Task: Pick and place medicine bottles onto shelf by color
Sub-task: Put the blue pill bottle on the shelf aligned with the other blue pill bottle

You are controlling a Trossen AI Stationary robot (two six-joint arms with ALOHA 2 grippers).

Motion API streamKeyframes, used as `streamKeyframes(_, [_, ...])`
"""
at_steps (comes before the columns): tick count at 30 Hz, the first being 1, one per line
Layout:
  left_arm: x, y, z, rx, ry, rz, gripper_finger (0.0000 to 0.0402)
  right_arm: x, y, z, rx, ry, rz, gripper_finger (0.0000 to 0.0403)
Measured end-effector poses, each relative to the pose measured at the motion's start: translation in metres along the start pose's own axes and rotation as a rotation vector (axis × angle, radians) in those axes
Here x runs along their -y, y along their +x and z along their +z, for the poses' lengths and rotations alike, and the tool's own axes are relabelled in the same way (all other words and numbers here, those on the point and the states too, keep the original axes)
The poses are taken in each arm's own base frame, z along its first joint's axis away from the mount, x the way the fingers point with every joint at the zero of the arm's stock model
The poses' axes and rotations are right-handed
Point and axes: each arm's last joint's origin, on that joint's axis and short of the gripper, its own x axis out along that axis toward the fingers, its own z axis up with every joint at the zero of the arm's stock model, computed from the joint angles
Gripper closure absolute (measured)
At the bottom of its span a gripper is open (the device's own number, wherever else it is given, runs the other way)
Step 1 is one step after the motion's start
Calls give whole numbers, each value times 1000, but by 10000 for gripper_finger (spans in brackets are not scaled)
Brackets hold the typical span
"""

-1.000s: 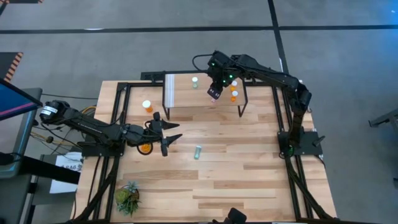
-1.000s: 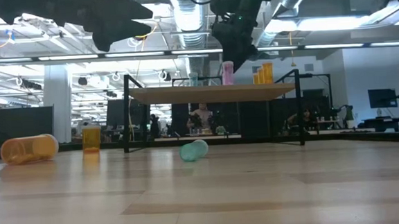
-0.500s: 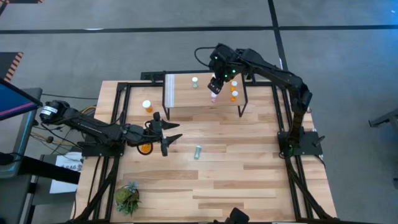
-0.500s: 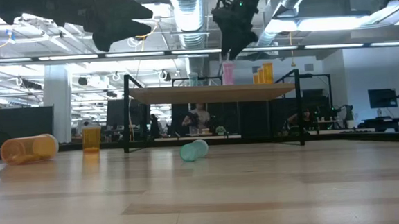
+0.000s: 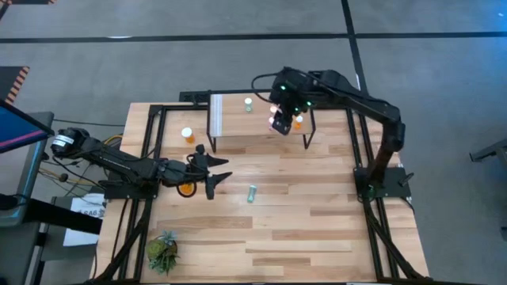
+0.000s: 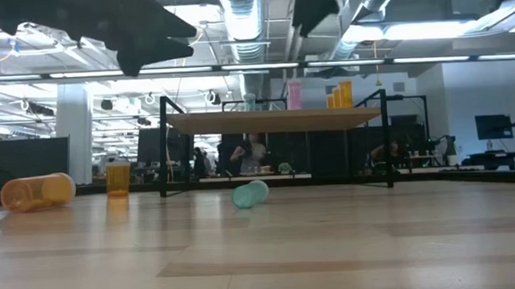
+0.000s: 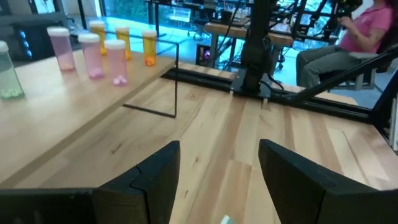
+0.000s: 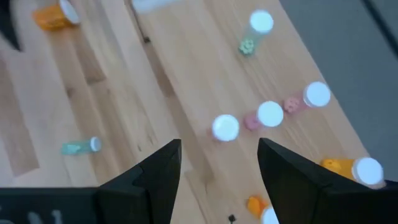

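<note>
The right hand [image 5: 279, 120] hangs above the shelf [image 5: 238, 119] with its dark arm bent back toward the bench's right edge; its fingers [image 8: 158, 174] stand apart and hold nothing. Below it on the light-wood shelf stand three pink bottles [image 8: 225, 127] with white caps, three orange bottles [image 7: 149, 47] and one teal-green bottle [image 8: 260, 23], all translucent cylinders.

The left hand [image 5: 212, 176] stretches level and high over the bench [image 5: 301, 214], its two fingers [image 7: 155, 180] spread and empty. Below it lies a wide orange bottle [image 6: 36, 190] on its side. Another orange bottle [image 5: 187, 134] stands upright near the shelf's pale panel [image 5: 215, 115]. A teal-green bottle [image 5: 252, 192] lies on its side on the bare planks, well apart from both hands.
</note>
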Motion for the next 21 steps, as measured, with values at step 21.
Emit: streamKeyframes(21, [37, 66, -17, -279, 32, -31, 147, -93, -16, -174, 400, -31, 261, 168])
